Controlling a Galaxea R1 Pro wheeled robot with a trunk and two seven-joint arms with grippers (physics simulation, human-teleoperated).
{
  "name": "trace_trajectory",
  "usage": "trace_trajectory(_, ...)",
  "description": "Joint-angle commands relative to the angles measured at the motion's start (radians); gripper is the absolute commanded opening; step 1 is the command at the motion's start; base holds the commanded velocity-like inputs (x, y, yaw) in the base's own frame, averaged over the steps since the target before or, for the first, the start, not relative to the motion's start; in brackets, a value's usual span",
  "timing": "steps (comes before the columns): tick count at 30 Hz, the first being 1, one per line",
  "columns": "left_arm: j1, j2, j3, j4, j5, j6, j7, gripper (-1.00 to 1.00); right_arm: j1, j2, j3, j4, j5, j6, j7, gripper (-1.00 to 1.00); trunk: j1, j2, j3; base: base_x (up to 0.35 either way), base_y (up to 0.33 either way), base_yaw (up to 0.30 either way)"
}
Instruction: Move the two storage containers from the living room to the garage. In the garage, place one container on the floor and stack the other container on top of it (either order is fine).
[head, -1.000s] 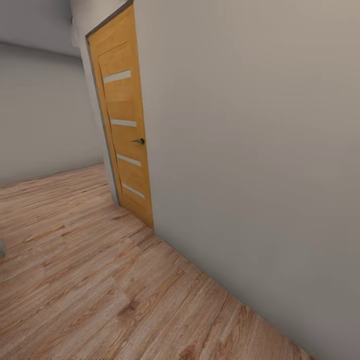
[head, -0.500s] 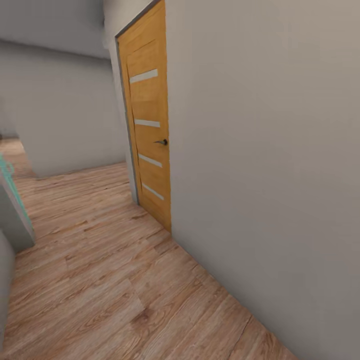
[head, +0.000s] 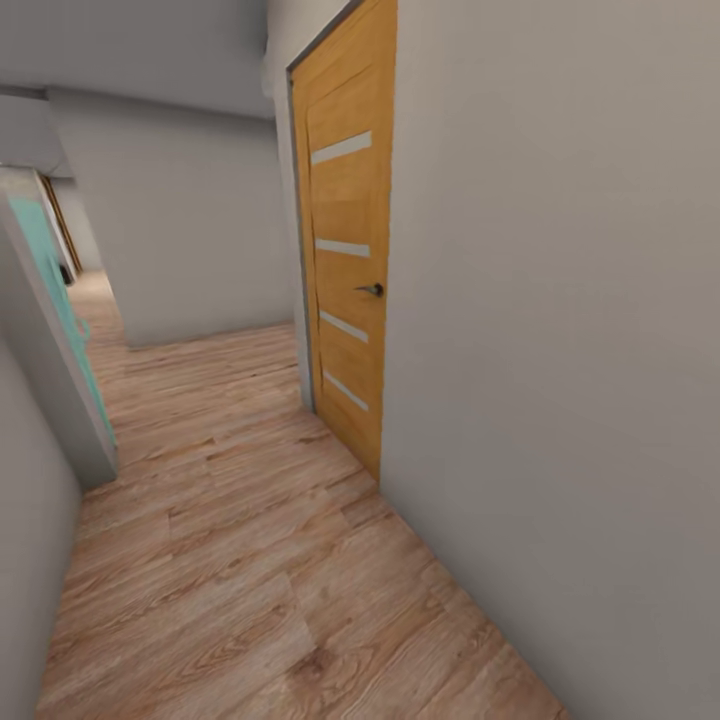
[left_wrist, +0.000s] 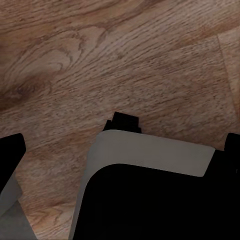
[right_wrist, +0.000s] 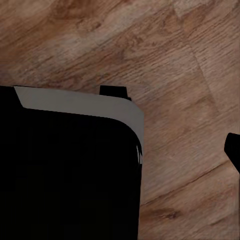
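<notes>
Hallway wall beside shut orange door; tool states cannot be told.

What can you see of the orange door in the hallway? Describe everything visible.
The orange door looks like wood, with four pale horizontal glass slits and a small dark handle at mid-height. It stands shut in a grey frame, set in the pale wall at the right, its foot meeting the light wood plank floor.

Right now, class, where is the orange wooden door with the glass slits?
In the head view, the orange door stands closed in the pale grey wall on the right of the corridor, ahead over the wood plank floor.
</notes>
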Motion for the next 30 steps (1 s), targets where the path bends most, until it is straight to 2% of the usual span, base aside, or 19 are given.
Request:
trace_trajectory(1, -0.001, 0.000, -0.001, 0.001, 0.005, -0.003, 0.001, 1.00, -0.001, 0.000, 0.008, 0.003, -0.006, -0.006, -0.002, 1.00, 0.001, 0.000, -0.001, 0.321, 0.000, 0.269)
trace_trajectory(30, -0.001, 0.000, -0.001, 0.001, 0.005, -0.003, 0.001, 1.00, -0.001, 0.000, 0.008, 0.003, -0.006, -0.006, -0.002, 1.00, 0.001, 0.000, -0.001, 0.321, 0.000, 0.269)
